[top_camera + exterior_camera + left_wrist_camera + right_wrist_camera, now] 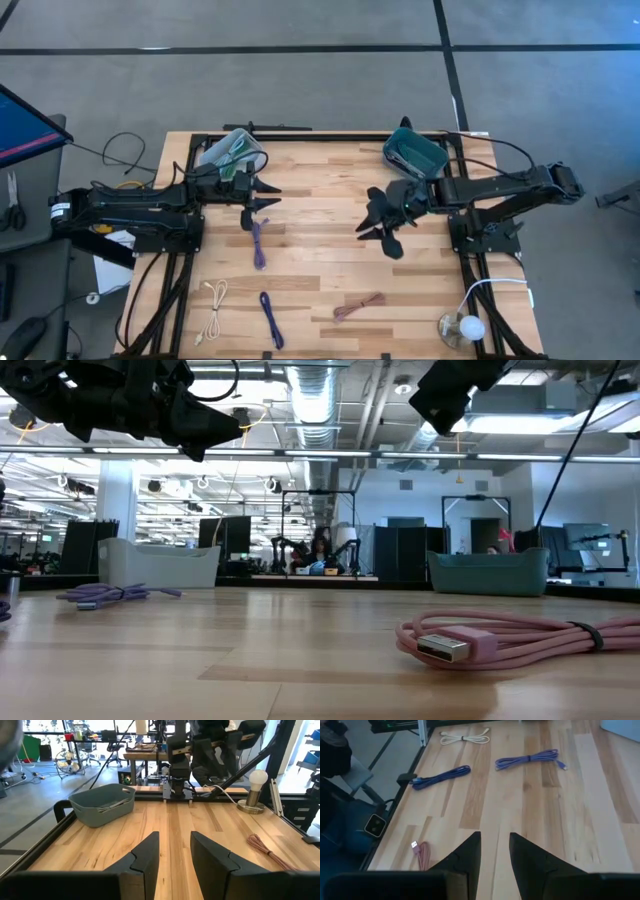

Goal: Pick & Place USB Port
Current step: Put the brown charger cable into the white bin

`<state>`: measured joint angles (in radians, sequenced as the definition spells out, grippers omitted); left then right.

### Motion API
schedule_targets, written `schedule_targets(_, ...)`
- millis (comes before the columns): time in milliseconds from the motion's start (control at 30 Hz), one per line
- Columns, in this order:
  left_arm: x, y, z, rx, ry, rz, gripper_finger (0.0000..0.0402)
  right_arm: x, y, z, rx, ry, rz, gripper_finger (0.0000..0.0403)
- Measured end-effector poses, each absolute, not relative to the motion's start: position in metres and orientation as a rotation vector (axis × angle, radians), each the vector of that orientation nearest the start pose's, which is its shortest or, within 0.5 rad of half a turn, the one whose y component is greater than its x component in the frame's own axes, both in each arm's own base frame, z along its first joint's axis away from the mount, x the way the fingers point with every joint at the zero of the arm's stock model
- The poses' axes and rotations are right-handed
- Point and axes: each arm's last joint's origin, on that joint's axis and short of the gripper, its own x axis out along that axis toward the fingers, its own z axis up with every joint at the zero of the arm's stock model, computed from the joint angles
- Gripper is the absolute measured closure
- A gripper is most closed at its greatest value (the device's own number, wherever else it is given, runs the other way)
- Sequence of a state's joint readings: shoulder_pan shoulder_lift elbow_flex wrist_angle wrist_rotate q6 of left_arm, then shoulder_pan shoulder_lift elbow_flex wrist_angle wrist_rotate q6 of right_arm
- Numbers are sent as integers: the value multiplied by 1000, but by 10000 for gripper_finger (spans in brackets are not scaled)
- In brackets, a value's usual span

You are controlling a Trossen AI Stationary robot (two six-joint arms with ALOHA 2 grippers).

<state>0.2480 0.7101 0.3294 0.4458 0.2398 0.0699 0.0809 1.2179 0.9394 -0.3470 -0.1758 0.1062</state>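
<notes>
1. The left claw (268, 196) hangs over the far left of the worktop (330, 250), beside the grey bin (232, 152). Its fingers (145, 855) stand apart with only bare wood between them.
2. Four bundled USB cables lie on the worktop. From left to right they are the white cable (213, 308) near the front edge, the violet cable (258, 243) just in front of the left claw, the blue cable (271, 319) at the front, and the pink cable (358, 306) front and centre.
3. Each cable looks light, soft and floppy, tied at the middle. My judgement is that the tied bundle gives the safest hold. The metal plug (441, 648) is stiff but small and slick, and loose ends would dangle.
4. The right claw (378, 222) hovers mid-worktop, near the teal bin (415, 151), fingers (467, 852) parted with a narrow gap, gripping nothing. The pink cable lies nearest it.
</notes>
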Motion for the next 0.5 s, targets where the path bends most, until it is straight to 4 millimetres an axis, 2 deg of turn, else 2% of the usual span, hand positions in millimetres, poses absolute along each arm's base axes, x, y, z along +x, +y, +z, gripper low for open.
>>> schedule_targets(300, 162, 34, 247, 87, -67, 10, 291, 263, 28, 285, 123, 604, 230, 308)
schedule_targets(400, 162, 34, 247, 87, -67, 11, 291, 269, 27, 287, 184, 566, 210, 308)
schedule_targets(500, 162, 34, 247, 87, -71, 11, 291, 271, 27, 276, 252, 645, 179, 308)
